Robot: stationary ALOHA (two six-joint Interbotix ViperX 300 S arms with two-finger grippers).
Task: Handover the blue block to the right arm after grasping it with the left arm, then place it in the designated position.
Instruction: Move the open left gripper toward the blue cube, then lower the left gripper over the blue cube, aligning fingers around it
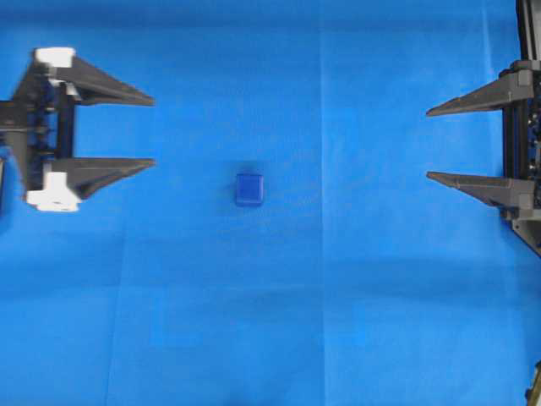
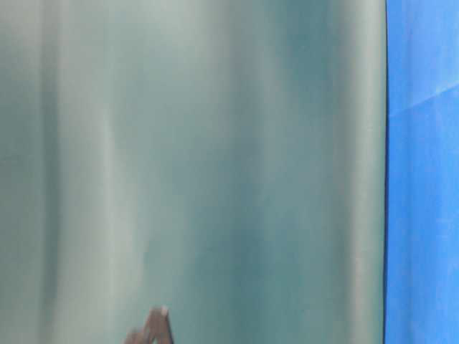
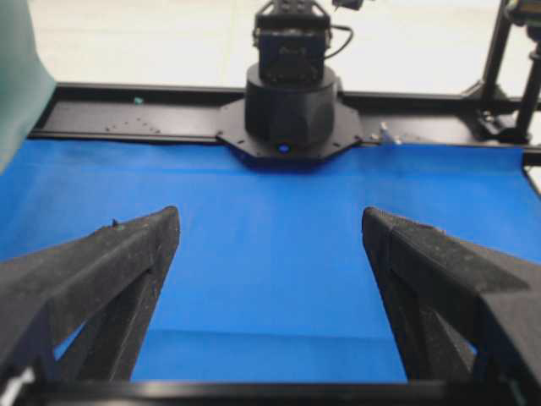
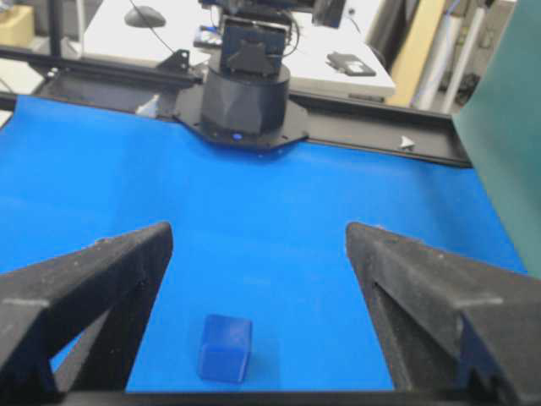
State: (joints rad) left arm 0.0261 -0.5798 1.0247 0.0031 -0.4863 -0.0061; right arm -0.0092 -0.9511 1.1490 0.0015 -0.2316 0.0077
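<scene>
A bright blue cloth (image 1: 338, 321) covered the table; the blue block (image 1: 249, 189) sat mid-cloth between the left gripper (image 1: 154, 131) and right gripper (image 1: 428, 144), both spread wide and empty.

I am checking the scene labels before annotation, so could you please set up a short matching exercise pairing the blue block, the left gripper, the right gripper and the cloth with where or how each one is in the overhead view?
Column one:
1. blue block
2. left gripper
3. right gripper
4. blue cloth

Column two:
A. at the right edge, open, holding nothing
B. covers the whole work surface
C. lies on the cloth near the middle, touched by neither gripper
D. at the left edge, open, with white blocks at the finger bases

Pairs: 1-C, 2-D, 3-A, 4-B
</scene>
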